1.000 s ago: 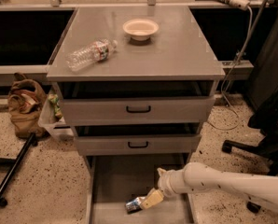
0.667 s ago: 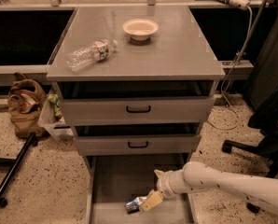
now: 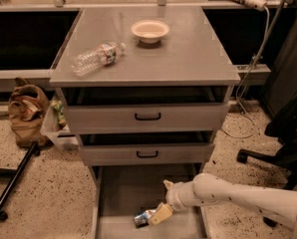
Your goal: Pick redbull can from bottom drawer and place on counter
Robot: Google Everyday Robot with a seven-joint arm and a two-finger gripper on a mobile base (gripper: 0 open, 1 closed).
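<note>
A speckled stone floor (image 3: 39, 193) is spreading around a grey three-drawer cabinet that is filling the middle of the frame, with a brown bag (image 3: 26, 111) slumping at the left edge and a dark office chair (image 3: 283, 148) standing at the right. On the counter (image 3: 198, 59), in the upper part of the frame, a clear water bottle (image 3: 96, 58) is lying on its side towards the left and a pale bowl (image 3: 150, 30) is sitting near the back. The bottom drawer (image 3: 121, 193) is standing pulled out at the bottom centre, and the redbull can (image 3: 142, 218) is lying on its side on the drawer floor, close to the lower edge of the frame. The white arm (image 3: 238, 198) is reaching in from the lower right, and the gripper (image 3: 160, 214) is sitting right at the can's right-hand end, apparently touching it; it is open, not yet closed on the can. The step in hand is looking like the grasp itself. The next move is calling for a firm hold across the can's narrow body, then a straight lift clearing the two upper drawer fronts before carrying it up to a bare patch of the counter, away from bottle and bowl
</note>
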